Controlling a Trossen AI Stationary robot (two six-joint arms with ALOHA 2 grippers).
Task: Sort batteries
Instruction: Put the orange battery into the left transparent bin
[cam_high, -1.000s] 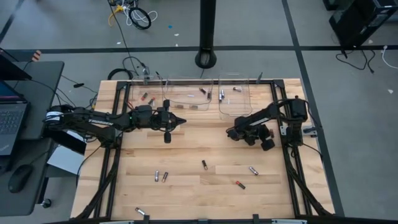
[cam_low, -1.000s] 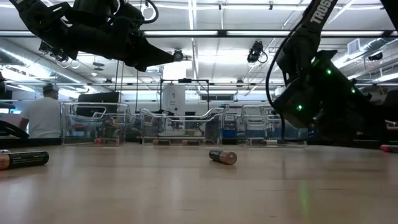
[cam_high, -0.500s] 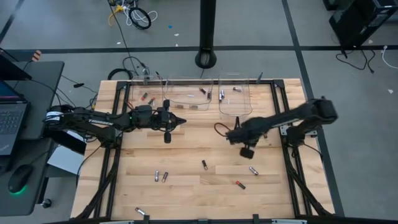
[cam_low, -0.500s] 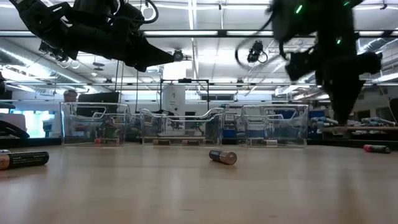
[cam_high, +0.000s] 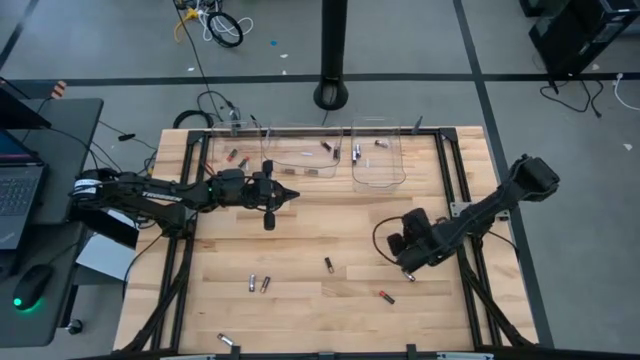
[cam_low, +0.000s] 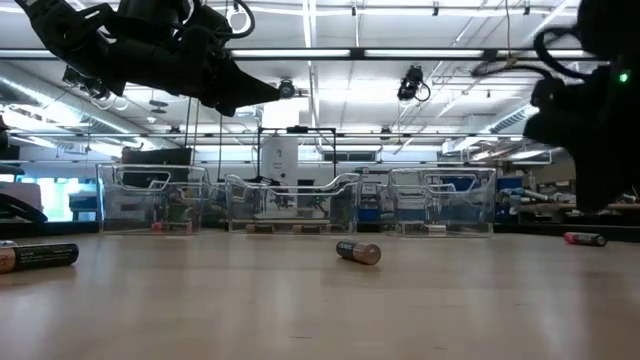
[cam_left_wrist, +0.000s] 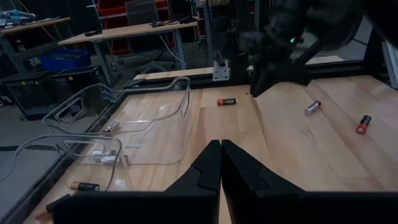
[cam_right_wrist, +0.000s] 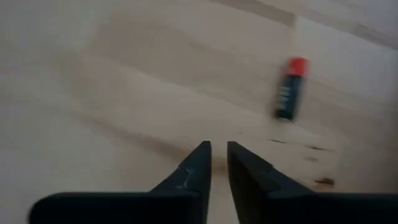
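Note:
Loose batteries lie on their sides on the wooden table: a dark one (cam_high: 328, 264), a silver pair (cam_high: 258, 284), a red-ended one (cam_high: 385, 296) and one at the near edge (cam_high: 226, 341). More lie in the clear bins (cam_high: 300, 158) along the far edge. My right gripper (cam_high: 404, 265) hangs over the table's right part, pointing steeply down, its fingers (cam_right_wrist: 219, 152) a little open with nothing between them; the red-ended battery (cam_right_wrist: 289, 96) lies ahead of them. My left gripper (cam_high: 292, 195) waits shut and level in front of the bins, fingertips (cam_left_wrist: 221, 149) together.
Three clear bins stand side by side at the far edge, left (cam_high: 232, 152), middle and right (cam_high: 378, 160). A black frame (cam_high: 455, 230) runs along the table's sides. A laptop and mouse sit on a desk (cam_high: 40, 200) to the left.
My right gripper has swung from in front of the right bin toward the table's near edge, rolling its wrist and tipping to point down. Its arm has swung out toward the right edge. My left arm has kept still, and a red battery farther back on the right has shifted left.

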